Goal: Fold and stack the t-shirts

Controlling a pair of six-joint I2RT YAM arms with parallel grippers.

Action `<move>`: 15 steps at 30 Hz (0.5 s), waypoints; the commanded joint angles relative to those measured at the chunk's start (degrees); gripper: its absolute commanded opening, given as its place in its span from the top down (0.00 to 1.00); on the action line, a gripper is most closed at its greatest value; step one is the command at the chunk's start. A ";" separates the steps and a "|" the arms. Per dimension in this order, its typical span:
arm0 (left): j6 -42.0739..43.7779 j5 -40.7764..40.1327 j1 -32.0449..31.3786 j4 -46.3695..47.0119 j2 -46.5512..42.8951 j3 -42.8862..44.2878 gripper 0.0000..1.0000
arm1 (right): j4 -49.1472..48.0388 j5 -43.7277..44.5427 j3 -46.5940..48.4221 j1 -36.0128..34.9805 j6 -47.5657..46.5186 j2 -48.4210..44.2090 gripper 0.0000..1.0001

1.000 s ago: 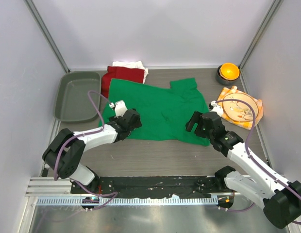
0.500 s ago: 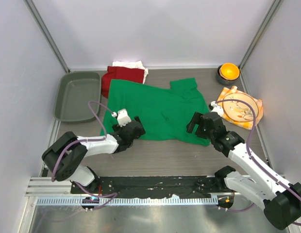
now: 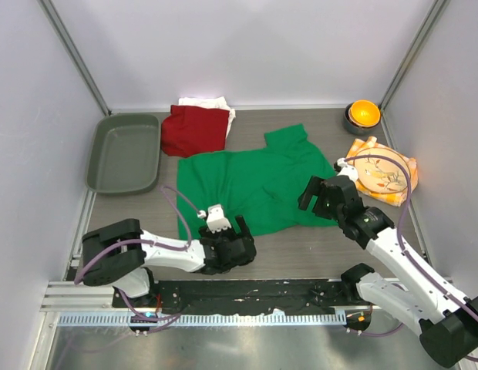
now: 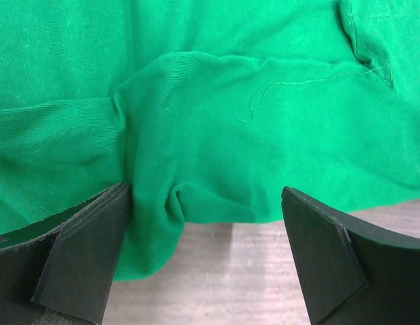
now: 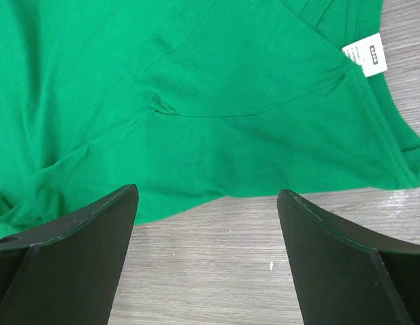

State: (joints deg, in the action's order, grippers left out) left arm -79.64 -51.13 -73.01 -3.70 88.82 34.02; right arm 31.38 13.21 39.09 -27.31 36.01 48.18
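The bright green cloth t-shirt [image 5: 196, 101] bears a small white neck label [image 5: 364, 57], print unreadable, ahead-right of the wide-open, empty right claw [image 5: 206, 195]; the left claw [image 4: 206, 196] gapes, gripping nothing, around its bunched hem.

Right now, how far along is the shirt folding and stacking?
Looks done: the dark red cloth shirt lies as a compact bundle partly over the white shirt at the back. In hand: the bright green shirt lies spread and wrinkled. The left gripper and right gripper both stand open at its near edge, neither clamping it. Left: folding the green one and stacking it.
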 commanded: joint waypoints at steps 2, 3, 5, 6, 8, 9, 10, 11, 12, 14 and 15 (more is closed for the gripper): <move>-21.51 12.47 -10.56 -23.52 5.05 -1.51 0.00 | 1.84 0.50 2.66 -0.29 -1.47 -1.69 0.10; -23.61 12.03 -12.14 -27.80 4.79 -0.89 0.00 | 2.02 0.15 2.83 -0.29 -1.64 -1.60 0.10; -27.67 10.80 -15.66 -34.57 3.30 1.30 0.00 | 2.63 -0.03 3.09 -0.29 -1.99 -0.99 0.10; -28.98 10.18 -17.84 -36.96 2.51 2.01 0.00 | 2.64 -0.20 3.10 -0.29 -2.43 -0.64 0.10; -32.50 8.95 -19.53 -43.36 0.49 4.20 0.00 | 2.38 -0.47 2.57 -0.29 -2.52 0.33 0.10; -33.47 8.69 -20.58 -45.32 -0.13 4.91 0.00 | 2.11 -1.25 2.31 -0.29 -2.61 0.59 0.10; -34.44 8.42 -21.03 -46.99 -0.83 5.35 0.00 | 0.89 -1.87 1.52 -0.29 -2.52 1.03 0.10; -35.58 7.81 -21.29 -49.97 -2.40 5.70 0.00 | 0.18 -2.48 0.99 -0.29 -2.61 2.17 0.10; -36.02 7.46 -21.38 -51.56 -3.12 6.58 0.00 | -0.61 -3.36 0.64 -0.29 -2.70 2.79 0.10; -36.55 4.66 -21.29 -56.73 -5.92 8.07 0.00 | -3.59 -6.09 -0.59 -0.20 -3.14 5.06 0.10; -36.73 3.07 -21.29 -58.50 -6.98 9.91 0.00 | -4.73 -6.53 -0.94 -0.29 -3.23 5.60 0.10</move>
State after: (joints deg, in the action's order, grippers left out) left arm -109.21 -49.74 -94.08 -44.53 85.89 40.86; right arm 32.23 10.72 39.27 -27.31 34.22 51.13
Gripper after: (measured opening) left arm 0.995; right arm 0.901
